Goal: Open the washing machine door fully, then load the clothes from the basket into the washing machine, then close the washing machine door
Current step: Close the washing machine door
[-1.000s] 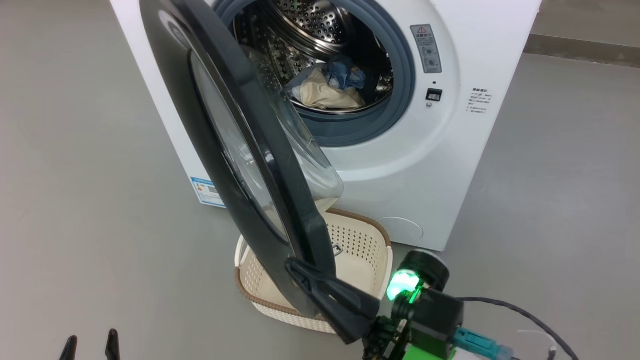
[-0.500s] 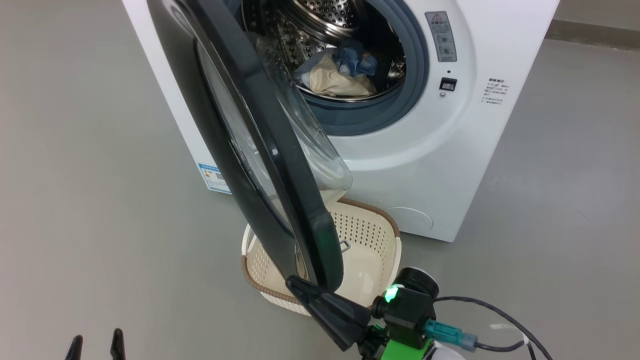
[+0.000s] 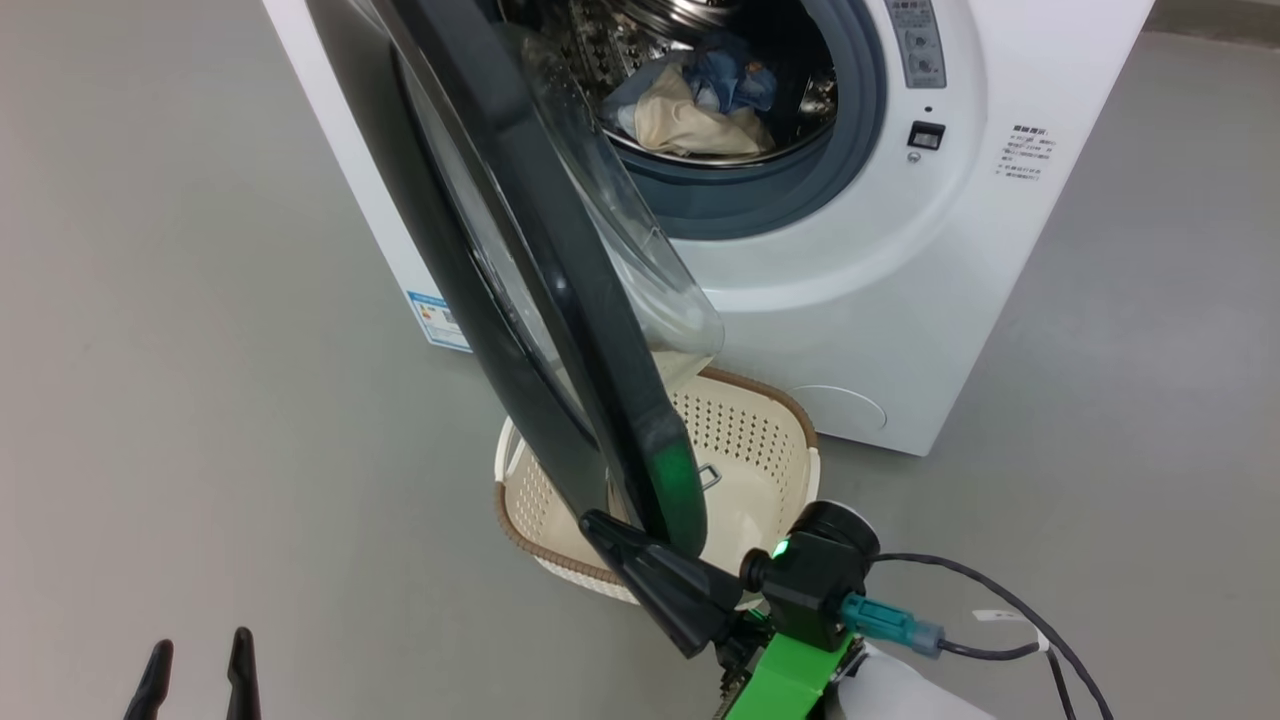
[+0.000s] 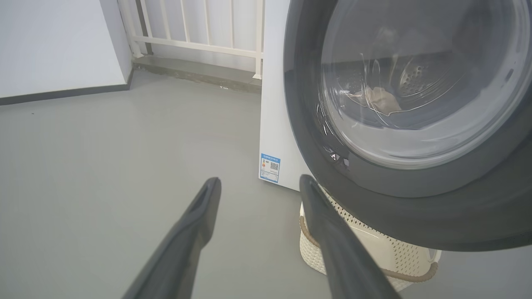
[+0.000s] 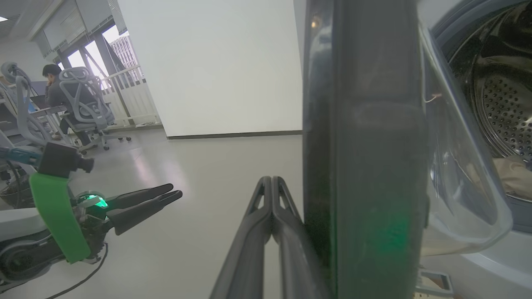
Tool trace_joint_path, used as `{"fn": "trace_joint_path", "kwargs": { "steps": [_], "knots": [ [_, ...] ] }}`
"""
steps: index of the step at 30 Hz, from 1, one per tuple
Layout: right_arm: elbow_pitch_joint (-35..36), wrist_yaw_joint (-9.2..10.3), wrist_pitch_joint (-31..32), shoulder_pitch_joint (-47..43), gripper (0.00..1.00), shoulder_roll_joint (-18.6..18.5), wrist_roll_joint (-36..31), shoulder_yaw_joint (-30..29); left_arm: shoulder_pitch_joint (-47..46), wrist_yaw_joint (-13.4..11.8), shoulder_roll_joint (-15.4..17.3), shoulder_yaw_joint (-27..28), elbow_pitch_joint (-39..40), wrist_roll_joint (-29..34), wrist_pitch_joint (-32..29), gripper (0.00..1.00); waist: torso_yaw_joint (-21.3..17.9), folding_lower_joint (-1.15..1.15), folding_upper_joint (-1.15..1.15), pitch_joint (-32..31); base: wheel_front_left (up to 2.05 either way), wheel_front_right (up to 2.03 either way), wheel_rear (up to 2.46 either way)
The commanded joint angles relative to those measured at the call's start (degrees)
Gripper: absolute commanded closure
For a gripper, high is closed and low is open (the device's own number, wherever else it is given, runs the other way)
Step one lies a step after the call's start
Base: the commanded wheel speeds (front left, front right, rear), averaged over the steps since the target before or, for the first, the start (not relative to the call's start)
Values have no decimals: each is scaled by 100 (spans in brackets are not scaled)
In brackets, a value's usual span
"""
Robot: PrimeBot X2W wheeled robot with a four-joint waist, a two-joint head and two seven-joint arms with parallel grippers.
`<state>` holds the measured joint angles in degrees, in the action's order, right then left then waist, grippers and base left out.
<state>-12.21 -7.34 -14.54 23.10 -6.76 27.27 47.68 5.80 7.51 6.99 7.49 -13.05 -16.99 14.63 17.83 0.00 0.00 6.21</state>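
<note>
The washing machine (image 3: 880, 300) stands with its door (image 3: 560, 300) partly open, edge-on in the head view. My right gripper (image 3: 592, 522) is shut, with its fingers pressed flat against the outer side of the door's lower black rim (image 5: 365, 124); nothing is between them. The clothes (image 3: 690, 115), cream and blue, lie in the drum. Below the door sits the basket (image 3: 770, 400), and the part of its inside that shows holds nothing. My left gripper (image 3: 200, 670) hangs open low on the left, apart from the door (image 4: 415, 199) and the basket (image 4: 374, 249).
A dark cable (image 3: 1000, 610) trails on the grey floor behind my right wrist. A white railing (image 4: 199, 25) and a wall stand beyond the machine's left side. Far off in the right wrist view, a person sits on an office chair (image 5: 83, 104).
The whole head view has shifted, so the camera moved. My right gripper stays shut against the door's lower rim. The left gripper stays open in the same corner.
</note>
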Motion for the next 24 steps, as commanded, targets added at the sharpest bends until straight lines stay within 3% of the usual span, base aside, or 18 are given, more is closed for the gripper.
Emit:
{"fn": "trace_joint_path", "kwargs": {
  "steps": [1, 24],
  "knots": [
    [89, -14, -46, 153, 100, 107, -17, -42, -220, -2, 67, 200, 103, 60, 37, 0, 1, 0, 0, 28, 0, 0, 0],
    [-106, -14, -46, 608, 100, -182, -326, -1303, -668, -2, -40, 62, 287, 70, 37, 0, -237, 0, 0, 648, 0, 0, 0]
  ]
}}
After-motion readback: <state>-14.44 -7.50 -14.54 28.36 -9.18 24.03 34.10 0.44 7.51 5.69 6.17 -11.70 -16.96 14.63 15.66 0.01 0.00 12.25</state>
